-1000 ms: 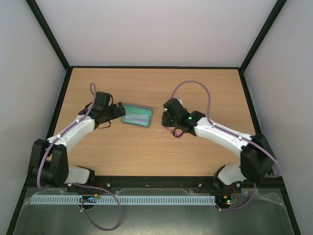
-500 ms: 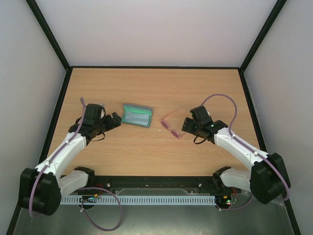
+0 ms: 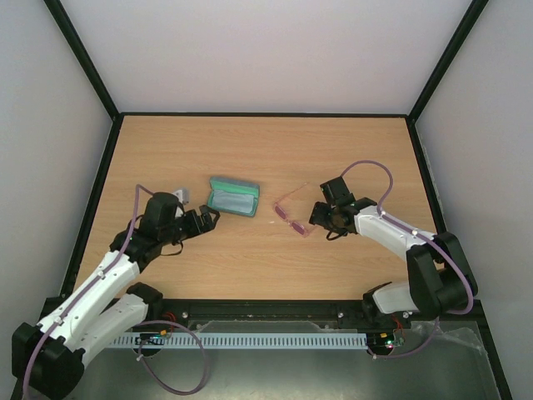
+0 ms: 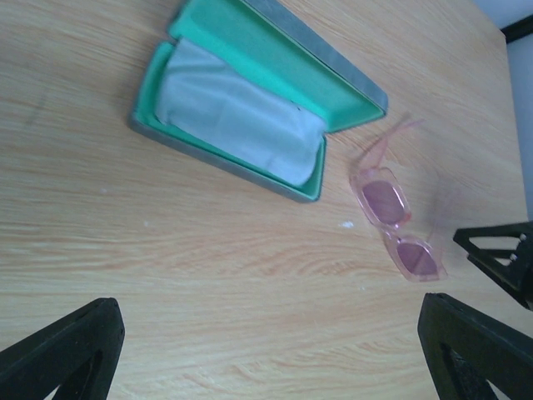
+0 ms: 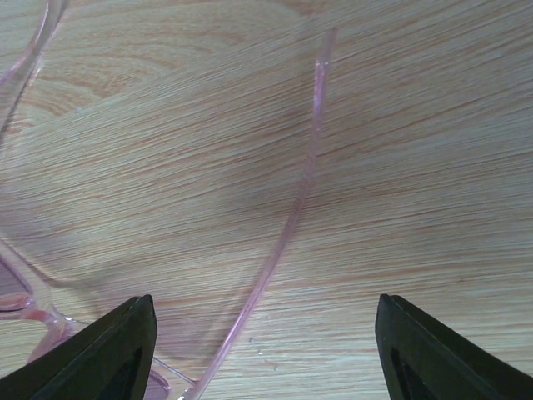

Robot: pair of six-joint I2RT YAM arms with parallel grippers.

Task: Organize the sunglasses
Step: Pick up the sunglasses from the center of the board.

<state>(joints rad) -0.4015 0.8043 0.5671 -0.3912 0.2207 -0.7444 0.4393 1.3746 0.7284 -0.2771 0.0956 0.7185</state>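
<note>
The pink sunglasses (image 3: 291,215) lie on the wooden table with their temples unfolded; they also show in the left wrist view (image 4: 398,225). My right gripper (image 3: 317,218) is open just right of them, with one thin pink temple (image 5: 287,225) lying between its fingers. The blue-grey case (image 3: 233,197) lies open to the left, green inside, with the light blue cloth (image 4: 241,117) in its lower half. My left gripper (image 3: 210,218) is open and empty, low over the table below and left of the case.
The wooden table (image 3: 266,250) is ringed by a black frame and white walls. The arm bases stand at the near edge.
My right gripper has moved back toward the sunglasses and now straddles a temple. My left gripper has shifted down and right, nearer the case's front.
</note>
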